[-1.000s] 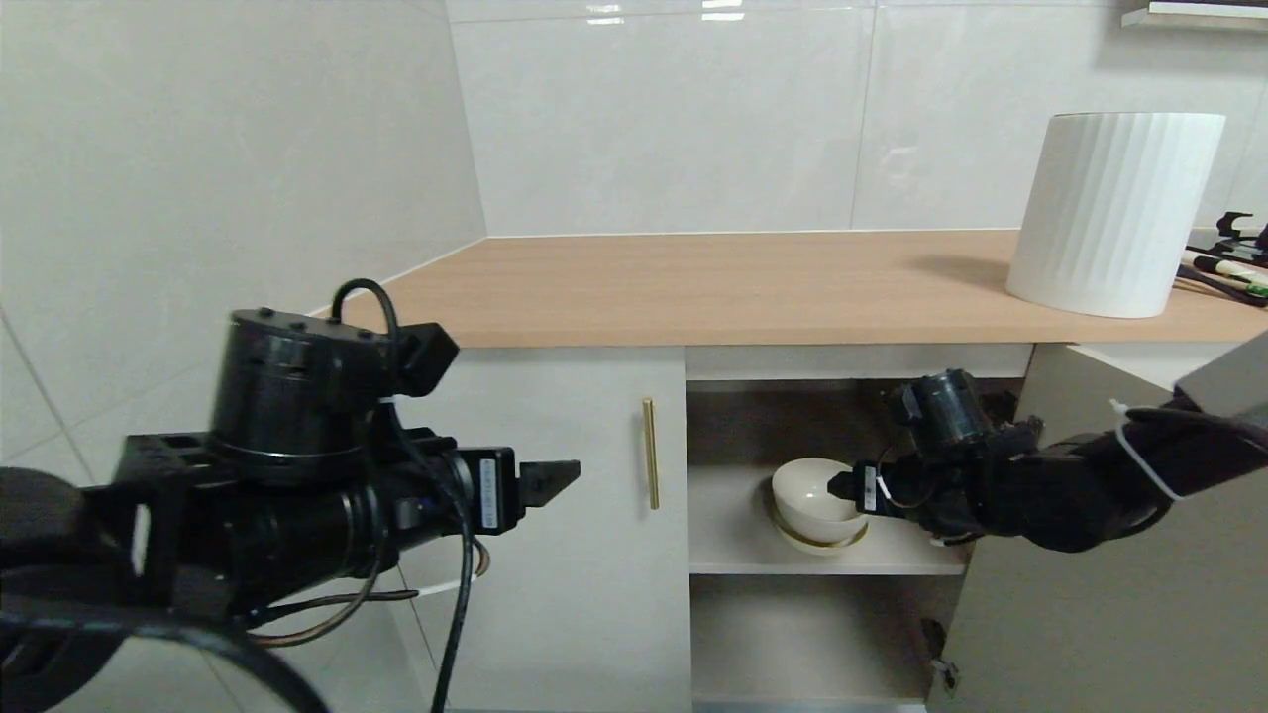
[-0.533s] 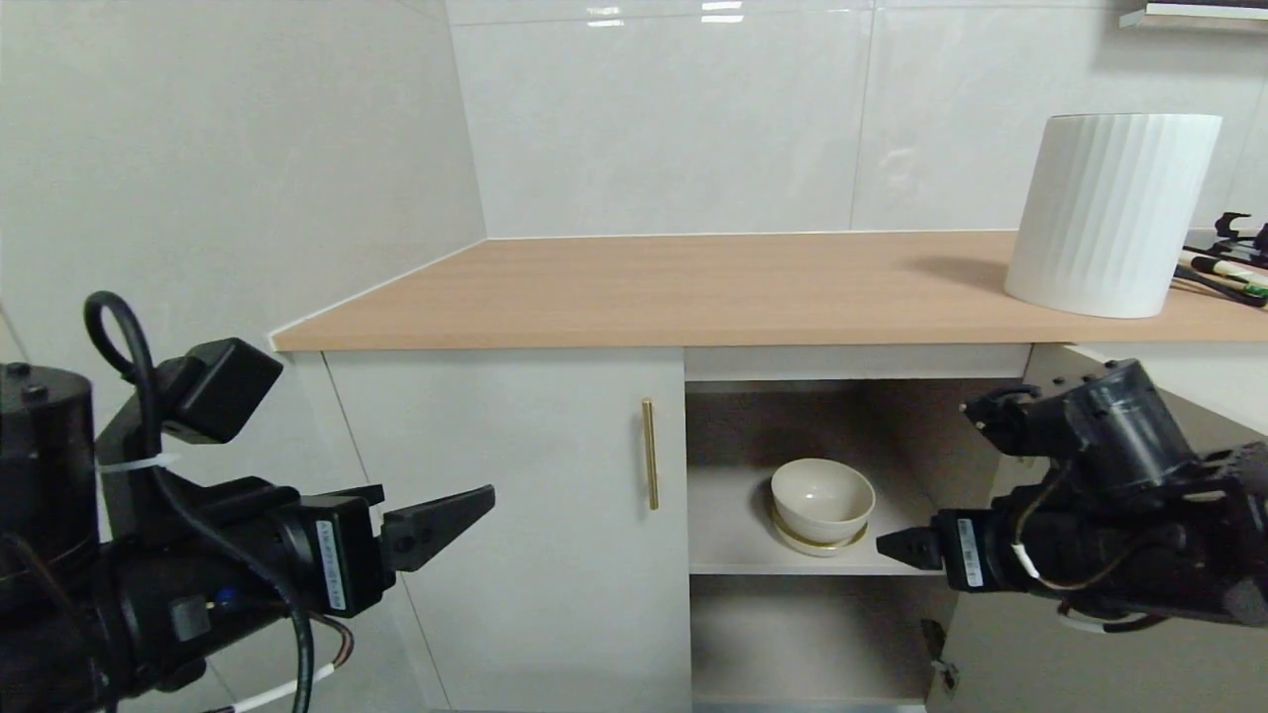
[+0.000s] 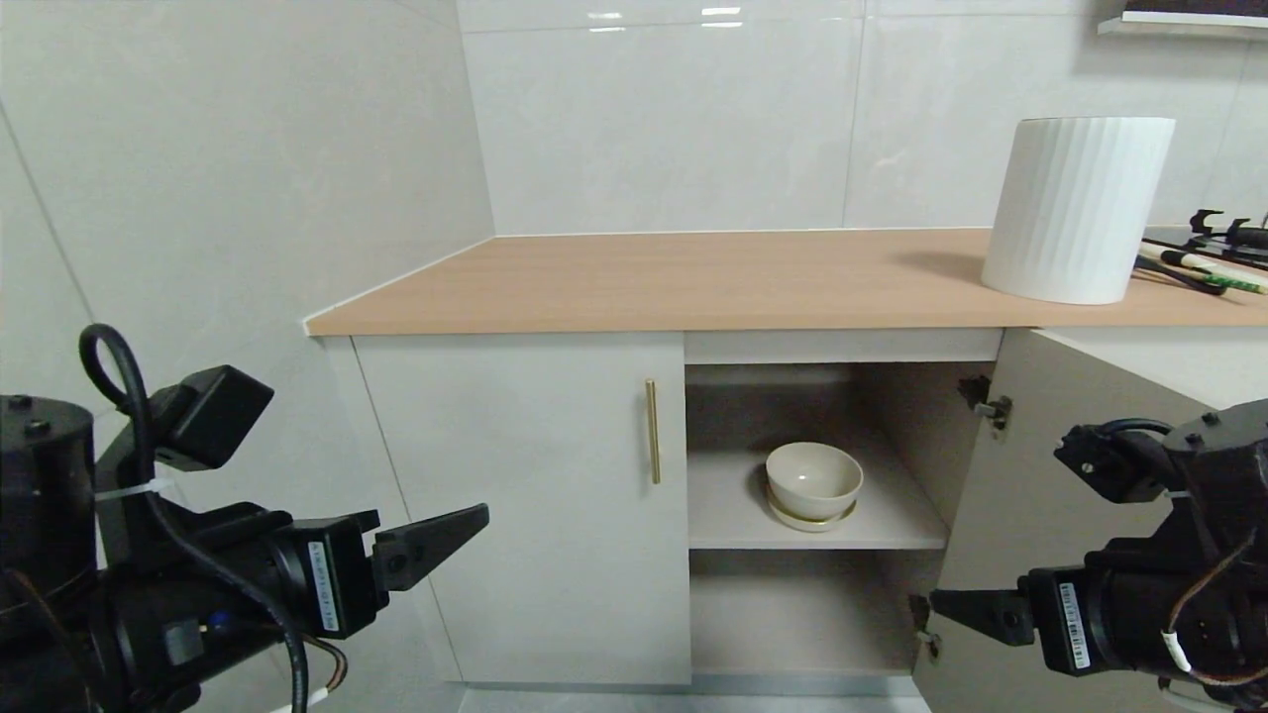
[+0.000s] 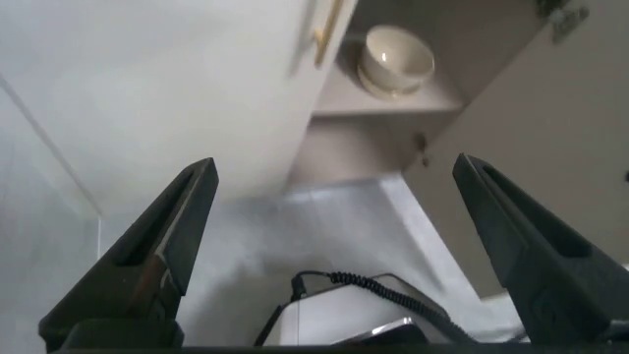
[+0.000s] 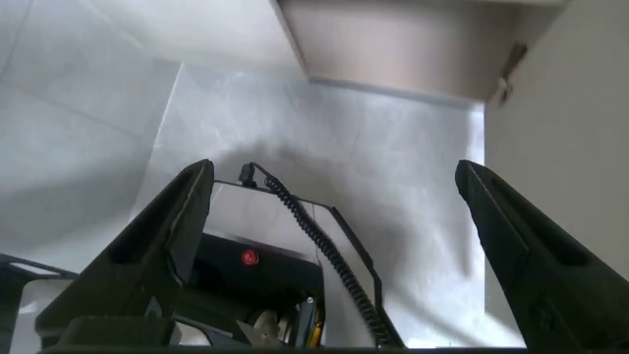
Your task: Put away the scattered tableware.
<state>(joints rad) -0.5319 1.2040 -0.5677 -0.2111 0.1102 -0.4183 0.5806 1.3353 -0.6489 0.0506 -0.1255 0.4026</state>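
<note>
On the cabinet shelf, a cream bowl is seen set on a plate; that much is judged stowed. The left hand and right hand are held apart, empty, outside the cabinet. The door is left open, and slim items on the table may yet need storing.

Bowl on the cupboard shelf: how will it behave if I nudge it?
The bowl looks like glazed ceramic: probably rigid, breakable, slick. It sits on a small plate, so a push may slide it off or drag the plate along the shelf.
</note>
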